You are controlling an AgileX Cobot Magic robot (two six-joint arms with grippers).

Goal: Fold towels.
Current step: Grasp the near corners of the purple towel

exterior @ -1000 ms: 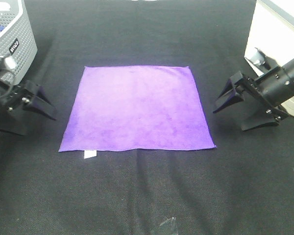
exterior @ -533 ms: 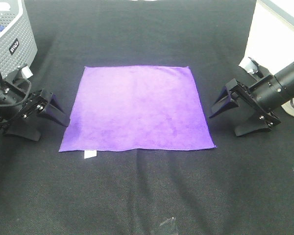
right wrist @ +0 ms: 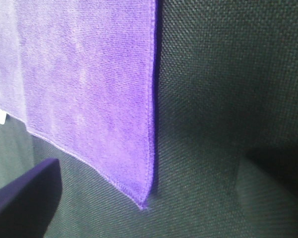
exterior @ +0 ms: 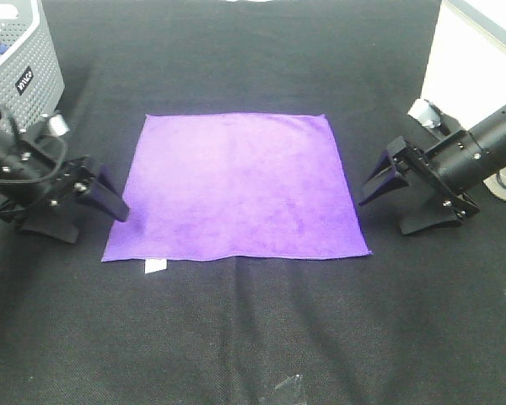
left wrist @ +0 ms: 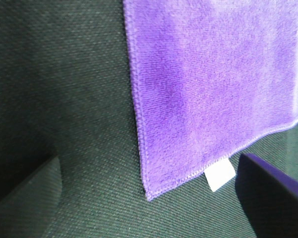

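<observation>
The purple towel (exterior: 236, 186) lies flat and open on the black bench (exterior: 253, 337), near the middle, as one layer with no fold. A small white tag (exterior: 154, 267) sticks out from its near edge, close to the near left corner.

The left gripper (exterior: 99, 227) is low over the bench, just beside the left edge of the towel. Its jaws are wide apart and hold nothing. In the high view one finger (exterior: 110, 198) reaches the towel's edge, but I cannot tell if it touches the cloth. In the left wrist view the corner with the tag lies between the two fingers.

The right gripper (exterior: 381, 217) is just beside the right edge, near the near right corner, with a thin strip of bench between. Its jaws are also wide apart and hold nothing. In the right wrist view this corner lies between its fingers.

A grey basket (exterior: 25, 76) stands at the far left of the bench.
</observation>
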